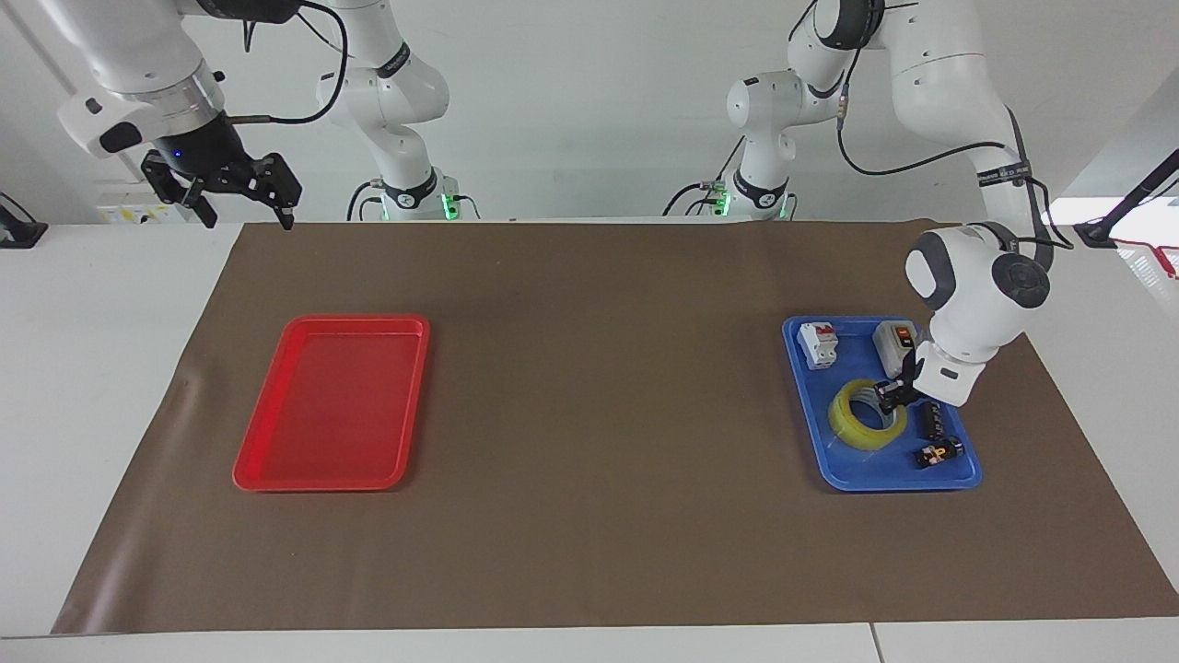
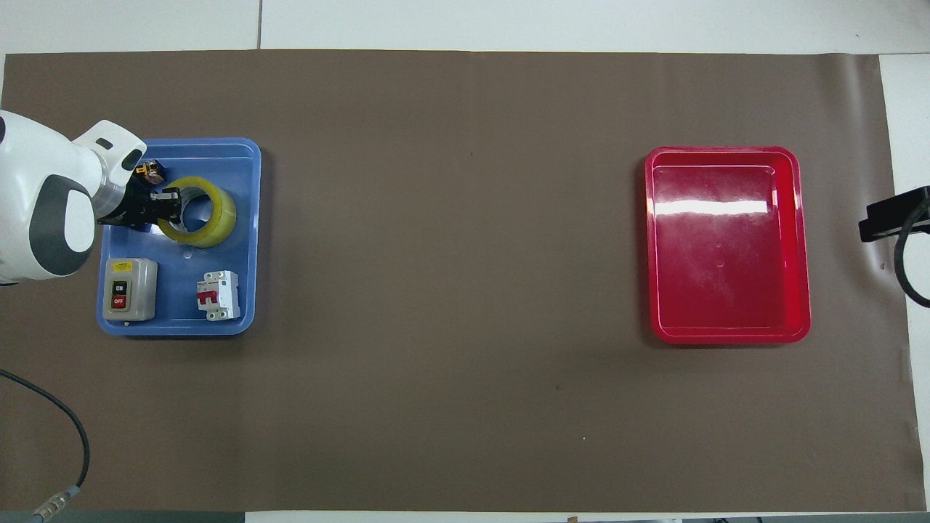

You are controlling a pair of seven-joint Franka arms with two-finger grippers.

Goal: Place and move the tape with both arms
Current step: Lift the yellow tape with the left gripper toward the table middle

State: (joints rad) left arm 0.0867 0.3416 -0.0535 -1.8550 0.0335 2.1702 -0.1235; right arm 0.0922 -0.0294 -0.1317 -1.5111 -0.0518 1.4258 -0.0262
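The tape [image 1: 852,428] [image 2: 220,216], a yellow roll with a pale core, lies flat in the blue tray [image 1: 834,477] [image 2: 245,240] at the left arm's end of the table. My left gripper [image 1: 892,397] [image 2: 168,205] reaches down into the tray and is shut on the roll's wall, on the side toward the tray's outer edge. One finger is inside the ring and one outside. My right gripper [image 1: 244,198] hangs open and empty in the air above the mat's corner at the right arm's end, where that arm waits.
In the blue tray, nearer the robots than the tape, stand a grey on/off switch box [image 1: 898,341] [image 2: 129,289] and a white circuit breaker [image 1: 818,344] [image 2: 218,294]. Small black parts [image 1: 938,453] [image 2: 151,171] lie beside the tape. A red tray [image 1: 332,405] [image 2: 726,247] sits at the right arm's end.
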